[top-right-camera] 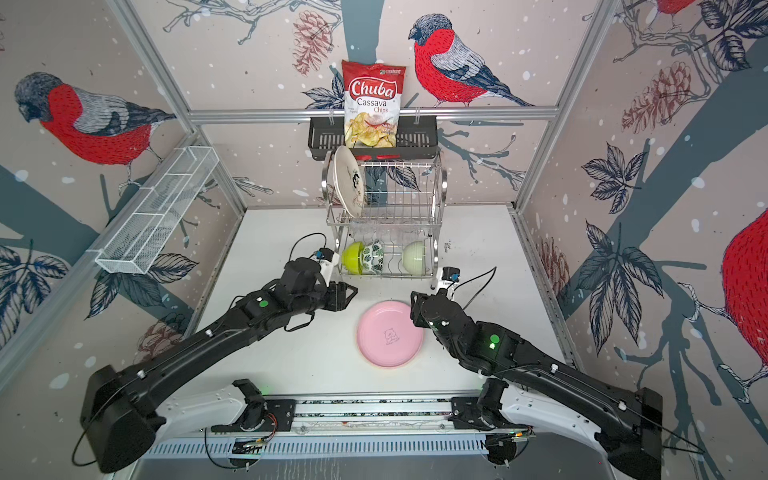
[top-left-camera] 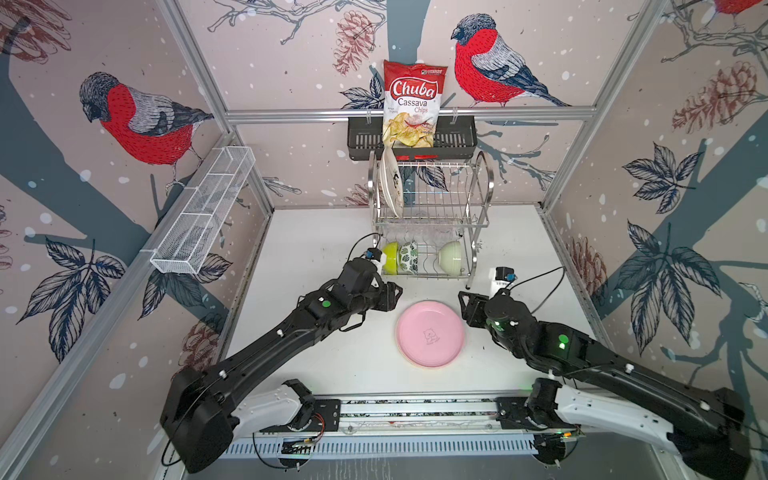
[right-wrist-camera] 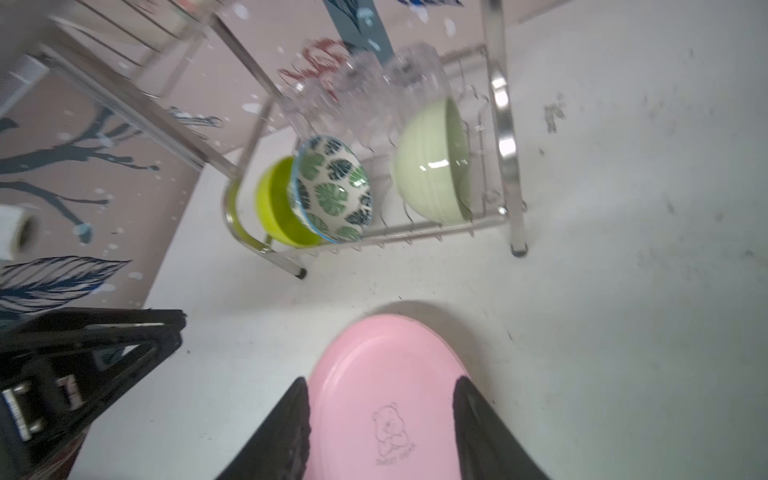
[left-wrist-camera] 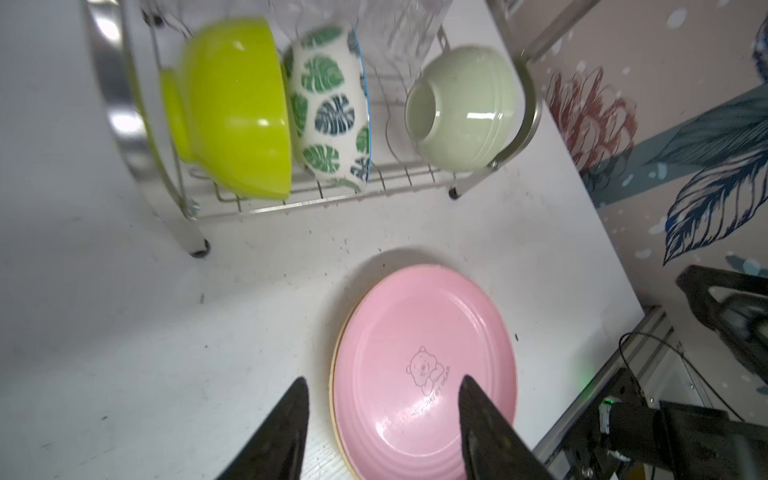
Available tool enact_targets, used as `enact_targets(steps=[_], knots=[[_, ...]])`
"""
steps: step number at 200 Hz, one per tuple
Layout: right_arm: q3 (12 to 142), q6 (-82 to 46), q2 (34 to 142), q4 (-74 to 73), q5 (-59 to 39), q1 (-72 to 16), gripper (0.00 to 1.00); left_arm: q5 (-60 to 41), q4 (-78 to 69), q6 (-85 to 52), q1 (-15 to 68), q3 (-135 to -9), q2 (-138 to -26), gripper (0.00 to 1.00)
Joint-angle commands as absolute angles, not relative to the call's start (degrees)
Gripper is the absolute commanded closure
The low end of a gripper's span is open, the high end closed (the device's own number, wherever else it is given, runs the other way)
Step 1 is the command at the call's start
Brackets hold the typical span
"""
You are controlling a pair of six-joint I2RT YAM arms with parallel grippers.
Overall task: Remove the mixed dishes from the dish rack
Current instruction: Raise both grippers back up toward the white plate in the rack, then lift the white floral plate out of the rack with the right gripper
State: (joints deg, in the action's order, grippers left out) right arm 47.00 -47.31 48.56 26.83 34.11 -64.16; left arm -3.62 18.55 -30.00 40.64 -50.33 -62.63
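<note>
1. Plates sit stacked on the bench (top-left-camera: 311,249), midway along and toward its front edge. The pink plate (top-left-camera: 430,334) lies flat on the tan plate (left-wrist-camera: 332,374), which shows only a sliver of rim.
2. The right gripper (right-wrist-camera: 381,380) hangs over the pink plate's rim, fingers spread and holding nothing. The left gripper (left-wrist-camera: 384,379), equally spread and empty, hovers between the stack and the rack's front.
3. The dish rack (top-left-camera: 440,199) stands toward the back edge. The cream plate (top-left-camera: 392,183) stands on edge at the left end of its upper tier. Below, the lime bowl (left-wrist-camera: 232,112) touches the leaf-print bowl (left-wrist-camera: 328,108), and the pale green bowl (left-wrist-camera: 461,108) sits apart at the right end. Blurred clear tumblers (right-wrist-camera: 374,83) show behind them.
4. The set-down looks finished. The right gripper should rise straight up before swinging, so that no finger catches the rim and slides the stack.
5. The left arm is nearest the lime bowl. Its curved tube frame hems that bowl in, and pulling it may drag the touching neighbour.
6. Bare bench lies open toward both side edges. The black basket (top-left-camera: 365,139) and chips bag (top-left-camera: 411,99) hang just over the rack, so the cream plate likely has to come out frontward.
</note>
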Motion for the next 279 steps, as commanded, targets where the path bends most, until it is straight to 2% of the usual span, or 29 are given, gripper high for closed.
enact_targets(steps=[1,32,69,102,130,194,209,233,253,279], knots=[[53.9,-40.9,52.3,29.5,44.6,-67.6,0.4,5.5,18.6,-30.4,40.6,-50.9,-57.6,0.4],[64.3,-33.1,60.8,29.9,45.8,-69.3,0.35,12.1,19.4,-30.6,40.4,-52.6,-52.4,0.39],[72.7,-22.2,67.9,22.7,43.0,-68.3,0.33,15.9,21.6,-28.6,38.9,-59.3,-53.4,0.36],[82.6,-17.4,74.9,20.2,34.4,-62.7,0.35,5.7,20.4,-29.0,30.7,-63.8,-56.4,0.35],[95.5,-15.7,83.1,23.1,24.1,-56.3,0.29,2.0,18.9,-28.8,27.5,-69.0,-60.3,0.39],[122.4,-10.2,102.9,32.8,18.9,-53.3,0.18,-3.4,21.3,-26.9,26.3,-84.6,-73.9,0.4],[125.9,-9.5,105.7,33.6,19.3,-53.0,0.17,-4.4,21.5,-26.9,25.9,-85.7,-76.0,0.4],[128.4,-9.2,108.4,33.4,18.9,-52.2,0.17,-6.0,21.3,-27.0,24.5,-86.9,-78.5,0.5],[129.3,-9.4,109.8,32.7,17.7,-51.2,0.17,-7.8,20.7,-27.7,22.7,-87.5,-80.1,0.51],[129.9,-10.3,111.3,31.4,15.8,-49.9,0.23,-10.6,19.5,-28.7,20.6,-87.9,-81.7,0.52]])
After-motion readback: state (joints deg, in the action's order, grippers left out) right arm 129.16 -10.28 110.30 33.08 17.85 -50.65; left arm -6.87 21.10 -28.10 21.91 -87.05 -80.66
